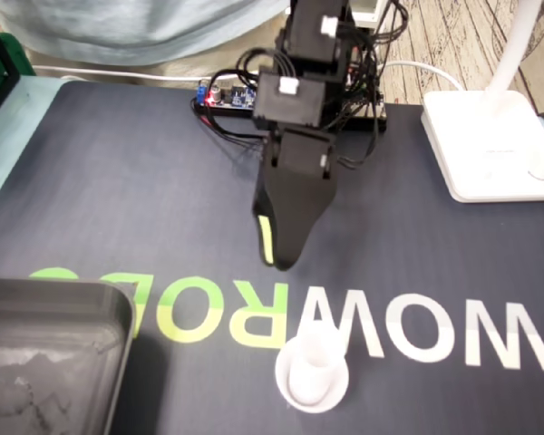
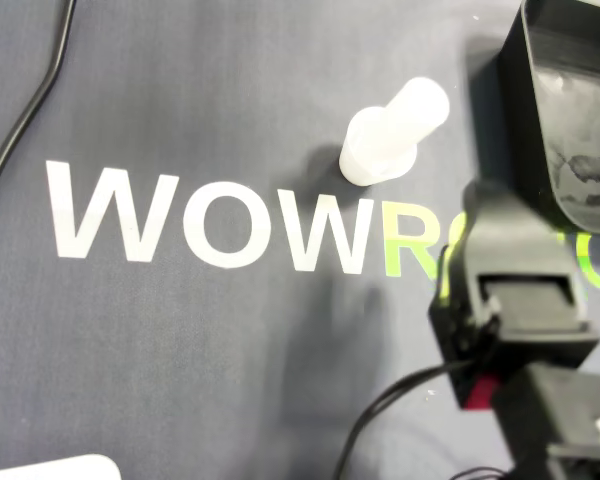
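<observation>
well, the white tube [image 1: 313,367] stands upright on the dark mat [image 1: 118,199], its long axis straight up, with the wide round foot down and the narrower end toward the ceiling. it sits right at the edge of the printed letters [image 1: 417,331], near where the white ones turn green. the arm [image 1: 295,91] comes forward from its base and bends down, so the gripper [image 1: 280,262] points forward at a slant toward the mat, hanging clear of the tube on the far side of the lettering. its jaws overlap from here, so i can't tell if they're parted. a grey tray [image 1: 72,304] sits at the left of the fixed view.
</observation>
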Tool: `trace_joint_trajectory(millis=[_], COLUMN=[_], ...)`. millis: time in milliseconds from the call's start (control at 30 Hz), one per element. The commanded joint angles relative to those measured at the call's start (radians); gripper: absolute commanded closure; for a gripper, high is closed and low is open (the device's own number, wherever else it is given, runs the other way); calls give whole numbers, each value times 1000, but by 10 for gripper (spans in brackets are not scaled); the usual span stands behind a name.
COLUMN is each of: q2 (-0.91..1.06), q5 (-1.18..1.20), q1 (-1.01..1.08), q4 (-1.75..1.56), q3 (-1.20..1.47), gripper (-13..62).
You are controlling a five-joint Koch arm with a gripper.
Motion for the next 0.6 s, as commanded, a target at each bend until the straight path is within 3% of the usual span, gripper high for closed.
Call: trace_joint_trajectory(millis=[0,333,567], q2=[48,78,78], q5=[11,29,135], q1=[-25,-72,-78], q4=[-66,-249,-189], q3=[11,210,210], gripper=[218,219,210])
